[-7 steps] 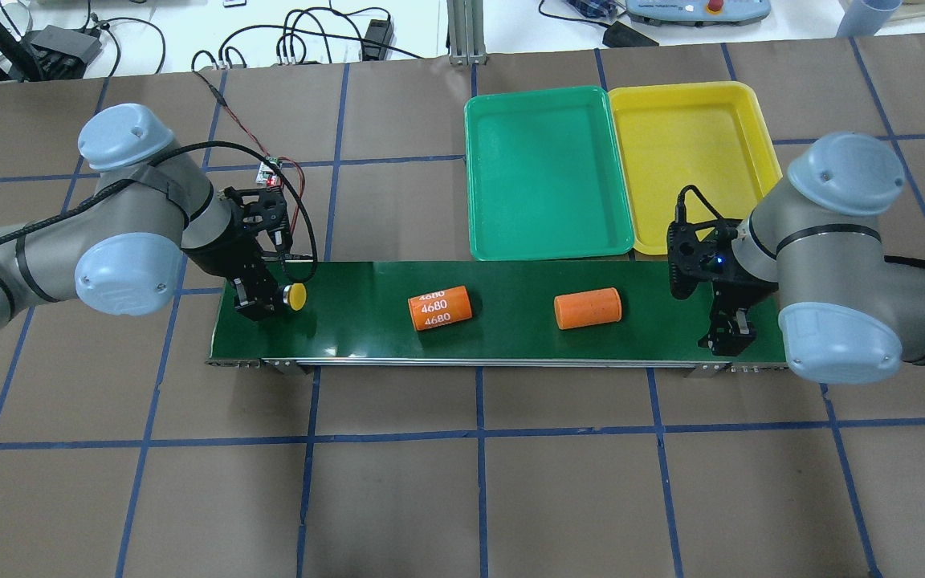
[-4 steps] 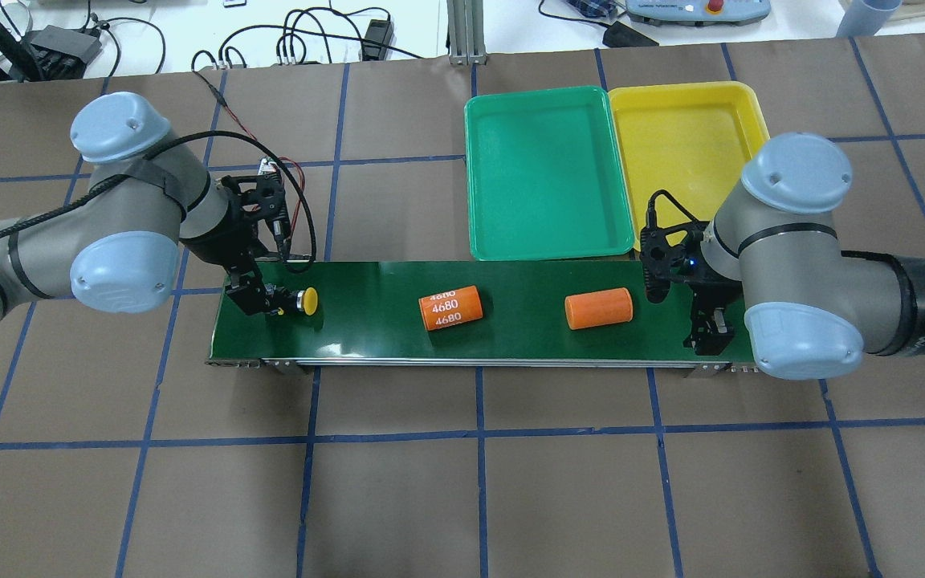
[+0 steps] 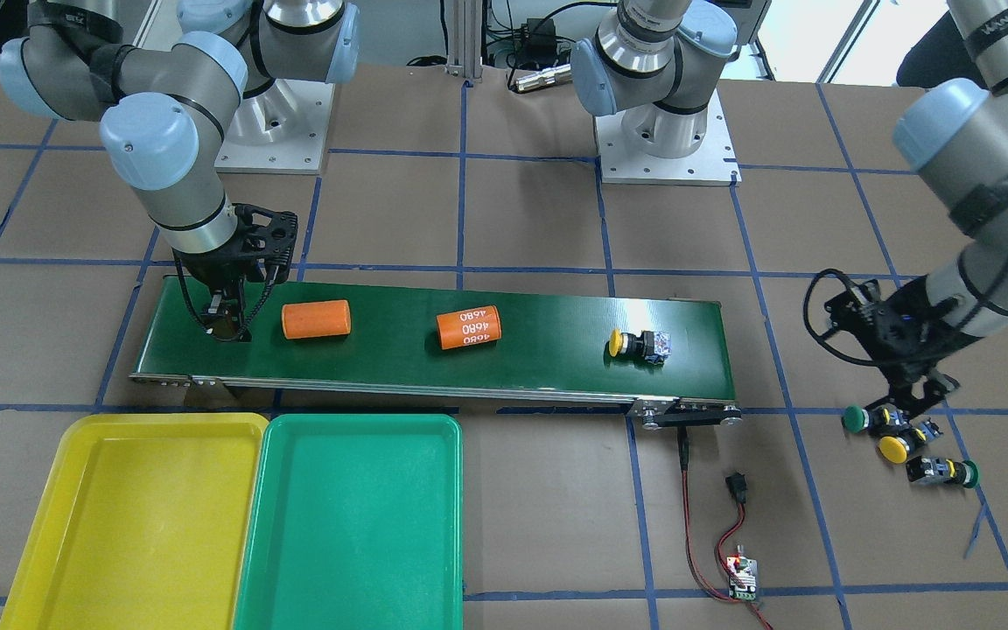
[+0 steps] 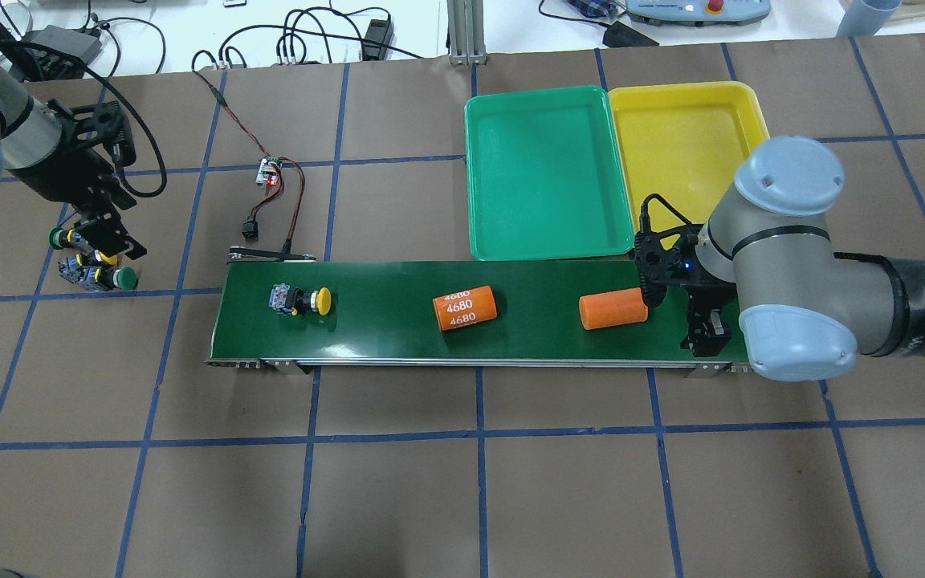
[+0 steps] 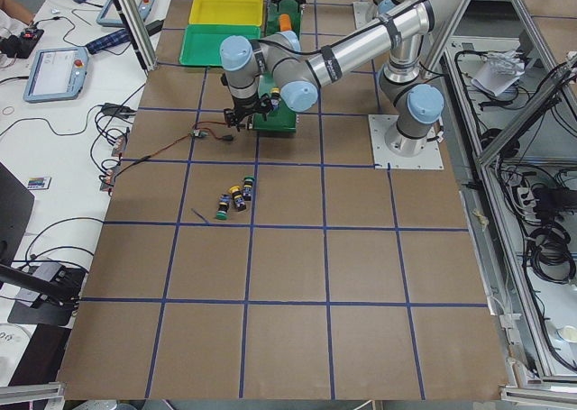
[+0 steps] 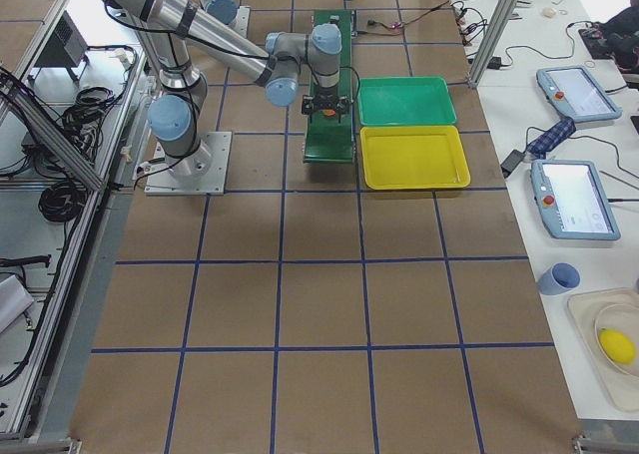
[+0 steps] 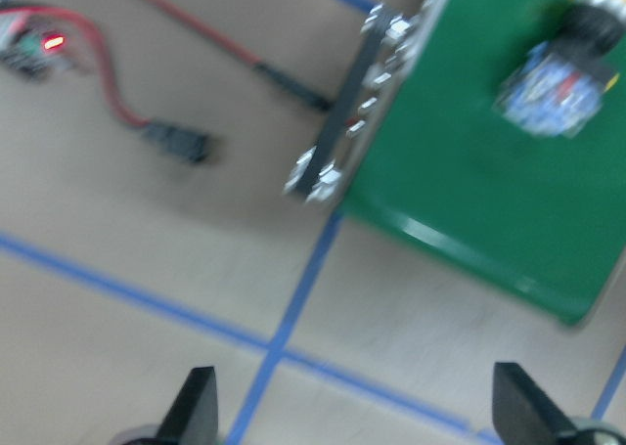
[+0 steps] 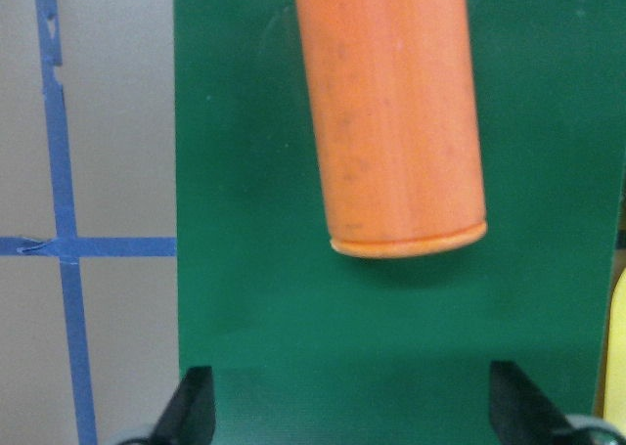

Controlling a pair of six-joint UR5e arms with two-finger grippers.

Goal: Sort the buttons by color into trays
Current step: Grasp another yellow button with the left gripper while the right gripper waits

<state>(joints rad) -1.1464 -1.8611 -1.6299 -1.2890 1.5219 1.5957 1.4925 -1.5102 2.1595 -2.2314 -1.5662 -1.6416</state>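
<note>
One yellow button (image 4: 302,300) (image 3: 640,344) lies on its side on the conveyor belt's left part, and shows blurred in the left wrist view (image 7: 562,73). Three more buttons (image 4: 93,269) (image 3: 898,446), two green and one yellow, lie on the table off the belt's left end. My left gripper (image 4: 113,241) (image 3: 915,398) hangs open high above them, with nothing between its fingertips (image 7: 201,406). My right gripper (image 4: 703,337) (image 8: 357,406) stands open over the belt's right end. The green tray (image 4: 547,172) and the yellow tray (image 4: 687,144) sit side by side behind the belt.
On the dark-green conveyor belt (image 4: 382,329) lie an orange cylinder marked 4680 (image 4: 465,309) and a plain orange cylinder (image 4: 613,311), the latter just left of my right gripper. A red-and-black cable with a small board (image 4: 270,172) runs behind the belt's left end.
My left gripper let go of the yellow button on the belt and swung far left over the loose buttons. The button and both cylinders drifted right. My right gripper edged left.
</note>
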